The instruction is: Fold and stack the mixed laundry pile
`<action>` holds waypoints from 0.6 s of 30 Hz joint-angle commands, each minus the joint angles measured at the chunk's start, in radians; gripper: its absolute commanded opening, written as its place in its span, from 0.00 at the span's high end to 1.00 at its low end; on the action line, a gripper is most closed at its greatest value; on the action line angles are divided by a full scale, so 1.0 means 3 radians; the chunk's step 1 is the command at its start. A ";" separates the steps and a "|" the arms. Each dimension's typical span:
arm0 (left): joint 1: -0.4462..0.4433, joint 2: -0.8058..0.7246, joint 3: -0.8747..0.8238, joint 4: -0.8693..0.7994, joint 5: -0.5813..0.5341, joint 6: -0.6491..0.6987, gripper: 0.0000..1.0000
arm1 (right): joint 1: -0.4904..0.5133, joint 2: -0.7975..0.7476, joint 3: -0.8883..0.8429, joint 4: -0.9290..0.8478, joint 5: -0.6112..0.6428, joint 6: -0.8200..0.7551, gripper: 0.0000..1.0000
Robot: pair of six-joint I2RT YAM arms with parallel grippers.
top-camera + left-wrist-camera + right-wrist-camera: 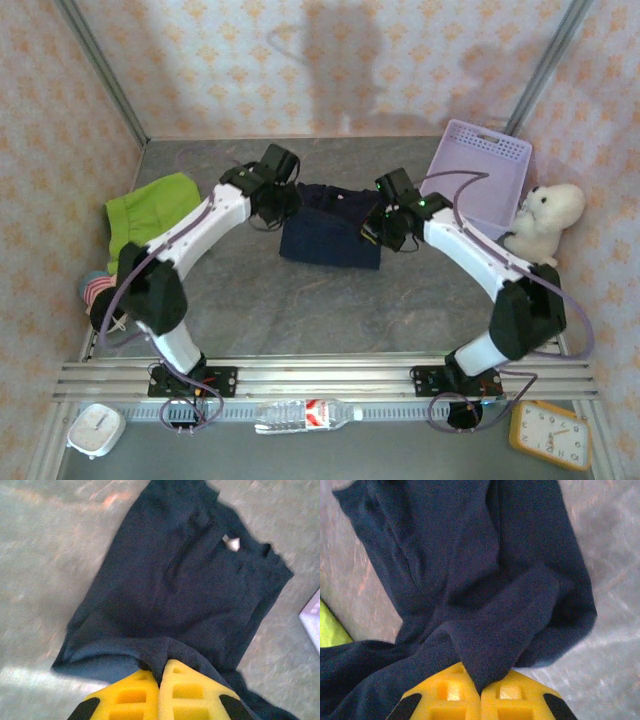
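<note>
The dark navy garment point(330, 240) is spread at the middle of the table point(300, 310), between the two arms. In the left wrist view the left gripper point(160, 672) is seen clenched on a fold of navy cloth at the garment's near edge, with fabric pinched in its closed jaws. In the right wrist view the right gripper point(481, 685) is likewise clamped on a bunched flap of the same garment. The lime-green garment point(150, 208) lies apart at the left side of the table and is touched by neither arm.

The step in hand is judged to be a fold of the navy garment, in which both pinched edges are carried across the body of the cloth. For this to be done well, the two grippers should be raised together, and only as high as is needed for the held edge to clear the cloth beneath, so that the rest is not dragged along the table. The slack between the grips should be taken up gently, since the right-hand flap is bunched. The travel should be level and parallel, so that a straight crease is formed. The held edge should be laid on the opposite edge before either pinch is let go. The lavender basket point(480, 165) and the white plush bear point(548, 212) at the far right are best avoided.
</note>
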 commanded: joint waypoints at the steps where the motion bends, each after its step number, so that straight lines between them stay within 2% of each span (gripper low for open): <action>1: 0.0157 0.0442 0.0664 -0.0122 0.0229 0.0313 1.00 | -0.0187 0.0328 0.0349 0.0104 -0.0005 -0.0088 1.00; 4: 0.0252 0.1110 0.1441 -0.0257 0.0346 0.0423 1.00 | -0.0405 0.0821 0.0727 0.0302 -0.0039 -0.0078 0.97; 5: 0.0276 0.1289 0.1716 -0.0324 0.0387 0.0461 1.00 | -0.0461 0.0992 0.0887 0.0308 -0.0017 -0.0101 0.85; 6: 0.0319 0.1573 0.2078 -0.0454 0.0448 0.0481 0.85 | -0.0521 0.1167 0.1104 0.0229 0.0034 -0.0134 0.67; 7: 0.0358 0.1842 0.2485 -0.0693 0.0455 0.0478 0.56 | -0.0580 0.1342 0.1337 0.0135 0.0107 -0.0161 0.50; 8: 0.0389 0.2059 0.2821 -0.0891 0.0459 0.0472 0.43 | -0.0618 0.1443 0.1493 0.0104 0.0159 -0.0192 0.40; 9: 0.0422 0.2251 0.3144 -0.1081 0.0465 0.0477 0.38 | -0.0649 0.1522 0.1627 0.0128 0.0194 -0.0228 0.34; 11: 0.0456 0.2377 0.3373 -0.1205 0.0429 0.0496 0.35 | -0.0674 0.1622 0.1866 0.0127 0.0197 -0.0304 0.26; 12: 0.0471 0.2335 0.3313 -0.1157 0.0414 0.0505 0.35 | -0.0664 0.1655 0.1966 0.0099 0.0192 -0.0360 0.25; 15: 0.0485 0.2045 0.2820 -0.0870 0.0419 0.0505 0.35 | -0.0616 0.1709 0.2082 0.0023 0.0085 -0.0516 0.27; 18: 0.0478 0.1800 0.2301 -0.0568 0.0626 0.0479 0.37 | -0.0512 0.1717 0.1995 -0.0068 0.0053 -0.0670 0.34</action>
